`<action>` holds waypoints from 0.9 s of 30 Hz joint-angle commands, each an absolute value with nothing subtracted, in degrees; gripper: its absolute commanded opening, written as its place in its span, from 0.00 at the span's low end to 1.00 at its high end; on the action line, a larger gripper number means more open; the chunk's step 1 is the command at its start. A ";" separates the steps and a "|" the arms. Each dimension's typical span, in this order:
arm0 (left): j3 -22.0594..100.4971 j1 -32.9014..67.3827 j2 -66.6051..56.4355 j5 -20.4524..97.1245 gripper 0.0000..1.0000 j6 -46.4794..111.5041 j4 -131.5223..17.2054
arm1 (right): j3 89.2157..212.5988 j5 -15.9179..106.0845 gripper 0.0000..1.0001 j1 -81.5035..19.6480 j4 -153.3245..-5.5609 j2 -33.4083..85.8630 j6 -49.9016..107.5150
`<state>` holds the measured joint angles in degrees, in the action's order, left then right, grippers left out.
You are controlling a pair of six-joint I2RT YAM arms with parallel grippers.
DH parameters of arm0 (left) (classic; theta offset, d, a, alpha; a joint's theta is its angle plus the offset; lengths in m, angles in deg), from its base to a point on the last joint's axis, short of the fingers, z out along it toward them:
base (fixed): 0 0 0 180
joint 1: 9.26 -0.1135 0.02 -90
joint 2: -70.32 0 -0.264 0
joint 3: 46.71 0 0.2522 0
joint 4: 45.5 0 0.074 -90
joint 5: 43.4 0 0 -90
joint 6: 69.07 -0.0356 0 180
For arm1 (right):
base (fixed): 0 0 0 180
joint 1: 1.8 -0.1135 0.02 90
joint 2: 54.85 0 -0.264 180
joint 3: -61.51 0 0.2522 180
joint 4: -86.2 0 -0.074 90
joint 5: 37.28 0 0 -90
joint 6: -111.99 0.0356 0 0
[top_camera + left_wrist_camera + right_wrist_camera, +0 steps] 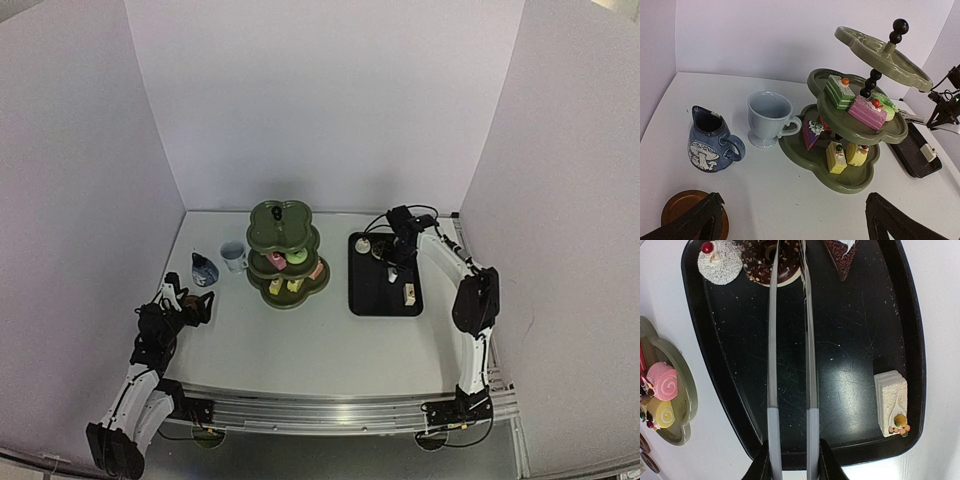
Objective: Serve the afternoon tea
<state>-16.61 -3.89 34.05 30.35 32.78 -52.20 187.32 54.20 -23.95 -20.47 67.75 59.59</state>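
Pick-up step: the right gripper [790, 462] clamped the metal tongs [772, 340], whose tips straddled, perhaps pinched, the chocolate doughnut [757, 265] at the black tray's [850, 365] far end. The left gripper [795, 220] gaped wide, empty. Next move: squeeze firmly, lift, carry to the green stand [850, 186].

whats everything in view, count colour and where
three-tier stand: one, dark green, centre
stand cakes: six or more, mixed, lower tiers
cup: one, pale blue, left of stand
jug: one, blue, left of cup
coaster: one visible, brown, front left
tray: one, black, right of stand
tongs: one, metal, over tray
coconut cake: one, white, tray far end
doughnut: one, chocolate, at tongs' tips
chocolate wedge: one, brown, tray far end
iced slice: one, white, tray near end
left gripper: one, black, open, beside coaster
right gripper: one, black, shut on tongs
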 commanded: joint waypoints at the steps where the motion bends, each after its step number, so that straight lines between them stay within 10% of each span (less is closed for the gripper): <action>1: -16.50 -3.68 34.67 30.41 1.00 32.62 -50.14 | 187.57 54.80 0.00 -23.97 -20.93 61.38 57.96; 27: -16.21 -3.63 34.68 29.99 1.00 32.53 -50.19 | 210.26 51.15 0.00 -38.90 -21.53 67.24 51.71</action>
<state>-16.61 -3.89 34.09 30.32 32.77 -52.17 207.08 52.44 -38.79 -20.97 63.25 51.71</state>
